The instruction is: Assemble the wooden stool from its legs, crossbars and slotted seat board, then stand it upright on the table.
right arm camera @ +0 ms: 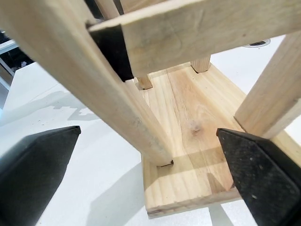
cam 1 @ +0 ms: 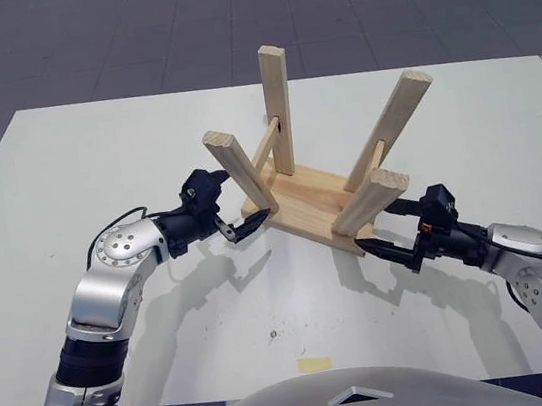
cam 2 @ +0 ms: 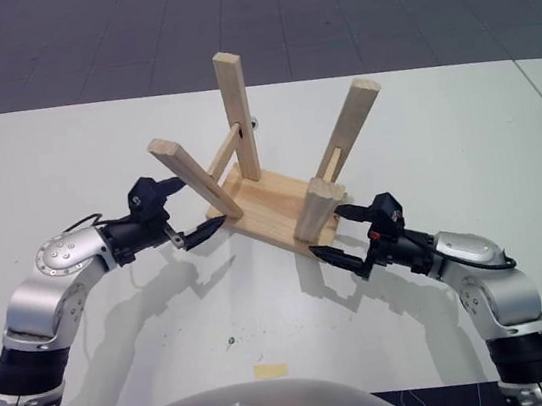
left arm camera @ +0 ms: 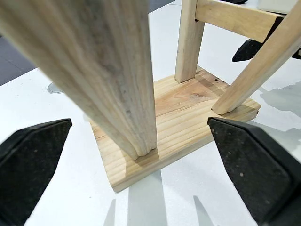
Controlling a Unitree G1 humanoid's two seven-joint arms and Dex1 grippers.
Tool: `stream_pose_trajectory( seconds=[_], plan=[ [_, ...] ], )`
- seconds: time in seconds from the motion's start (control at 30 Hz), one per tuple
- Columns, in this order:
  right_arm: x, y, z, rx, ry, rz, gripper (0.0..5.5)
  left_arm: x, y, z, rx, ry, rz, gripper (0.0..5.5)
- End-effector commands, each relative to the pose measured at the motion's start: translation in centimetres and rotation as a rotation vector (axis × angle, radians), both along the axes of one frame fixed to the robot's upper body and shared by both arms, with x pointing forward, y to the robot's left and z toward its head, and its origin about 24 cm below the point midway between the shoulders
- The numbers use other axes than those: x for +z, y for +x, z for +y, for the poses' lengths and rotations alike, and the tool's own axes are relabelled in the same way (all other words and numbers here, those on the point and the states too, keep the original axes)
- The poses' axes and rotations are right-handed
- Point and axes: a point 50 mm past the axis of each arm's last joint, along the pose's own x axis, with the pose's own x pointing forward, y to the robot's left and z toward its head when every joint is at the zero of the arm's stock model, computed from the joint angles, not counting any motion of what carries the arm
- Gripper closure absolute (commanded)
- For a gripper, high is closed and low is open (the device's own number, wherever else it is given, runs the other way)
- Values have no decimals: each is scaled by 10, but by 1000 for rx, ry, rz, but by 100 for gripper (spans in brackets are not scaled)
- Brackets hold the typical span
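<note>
Pale wood, one seat board, four legs, two crossbars

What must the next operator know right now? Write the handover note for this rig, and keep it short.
Left claw: open, straddling the near-left leg, not clamped.
Right claw: open, straddling the near-right leg, not clamped.
Stool: upside down mid-table, seat board flat on the surface, four legs pointing up, crossbars joining them.
Done: assembly looks complete.
Left: grip it and turn it over to stand upright.
</note>
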Motion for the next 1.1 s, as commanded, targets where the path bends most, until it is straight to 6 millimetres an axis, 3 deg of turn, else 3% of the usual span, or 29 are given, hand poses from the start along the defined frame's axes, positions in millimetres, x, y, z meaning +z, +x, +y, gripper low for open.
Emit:
stream_pose_trajectory(
  seconds=[0.03,0.17,0.23,0.37,0.57,0.8,0.9,1.1],
  plan=[
    [2,10,-5,17,-9,-15,10,-5,31,12,-45,59,25,13],
    [2,13,0,45,-27,-31,10,-11,52,6,-79,80,17,13],
    [-2,14,0,45,-51,-32,10,-12,47,-5,-147,66,20,13],
    [-7,12,-12,6,-93,-24,10,-17,17,-15,-334,116,39,13],
    [-10,17,-15,-55,-123,-70,10,-10,-4,-21,-424,98,70,13],
    [-6,11,-21,-18,-40,5,10,-12,5,-20,-318,78,33,13],
    [-5,14,-24,-16,-19,18,10,-20,2,-21,-334,78,71,61],
    [-2,16,-23,46,-4,51,101,-31,10,-25,-320,63,120,159]
  ],
)
